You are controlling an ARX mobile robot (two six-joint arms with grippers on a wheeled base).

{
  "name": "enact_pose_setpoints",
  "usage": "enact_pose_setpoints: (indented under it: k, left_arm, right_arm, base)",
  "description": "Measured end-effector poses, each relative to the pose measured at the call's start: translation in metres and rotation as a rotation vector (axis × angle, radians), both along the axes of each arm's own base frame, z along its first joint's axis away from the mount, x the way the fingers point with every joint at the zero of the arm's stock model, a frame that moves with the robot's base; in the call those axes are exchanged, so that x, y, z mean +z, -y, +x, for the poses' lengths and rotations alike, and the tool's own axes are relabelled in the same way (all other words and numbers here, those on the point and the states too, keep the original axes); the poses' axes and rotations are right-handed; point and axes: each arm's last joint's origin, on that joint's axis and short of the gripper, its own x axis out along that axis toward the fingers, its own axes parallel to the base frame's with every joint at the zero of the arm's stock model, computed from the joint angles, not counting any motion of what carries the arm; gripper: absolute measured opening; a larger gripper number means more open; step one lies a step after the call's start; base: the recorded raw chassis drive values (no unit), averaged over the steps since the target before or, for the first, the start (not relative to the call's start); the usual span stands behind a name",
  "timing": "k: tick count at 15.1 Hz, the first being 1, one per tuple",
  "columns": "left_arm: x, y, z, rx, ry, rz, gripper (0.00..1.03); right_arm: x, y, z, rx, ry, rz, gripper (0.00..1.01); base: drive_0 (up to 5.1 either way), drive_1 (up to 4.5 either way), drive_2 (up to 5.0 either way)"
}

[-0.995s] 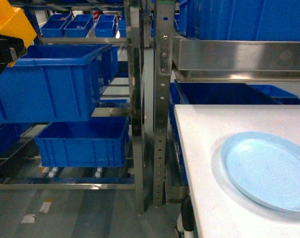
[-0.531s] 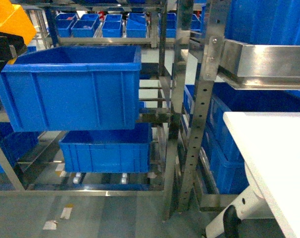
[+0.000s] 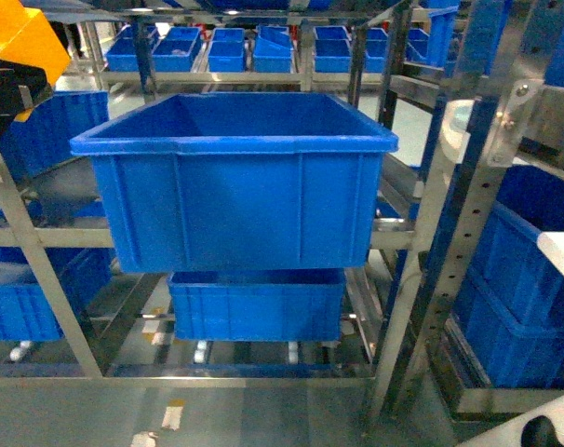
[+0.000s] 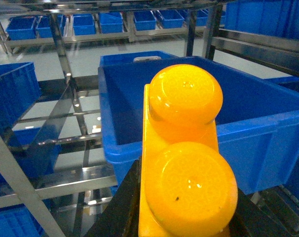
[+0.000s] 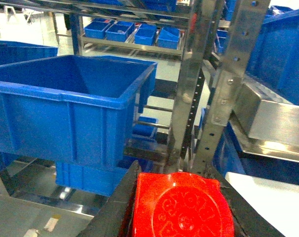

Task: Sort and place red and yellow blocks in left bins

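Two end effectors each grip a brick: the left end effector (image 4: 181, 217) clamps the yellow block (image 4: 184, 153), the right end effector (image 5: 176, 207) the red block (image 5: 181, 210). Beyond them, a large blue bin (image 3: 235, 182) sits on a steel rack (image 3: 40, 261), another blue bin (image 3: 256, 303) beneath it.

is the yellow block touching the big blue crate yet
Apart. The head view shows the yellow block held up left of the blue crate, with open space between.
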Motion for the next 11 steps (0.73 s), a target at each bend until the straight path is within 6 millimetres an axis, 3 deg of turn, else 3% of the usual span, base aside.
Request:
enact_pose_setpoints:
  k: [11]
  left_arm:
    - [-0.0003,0.0,0.0,0.0,-0.003,0.0,0.26]
  right_arm:
    - [-0.0004,0.0,-0.0001,0.0,-0.003,0.0,0.29]
  base:
    - [-4.8,3.6,1.1]
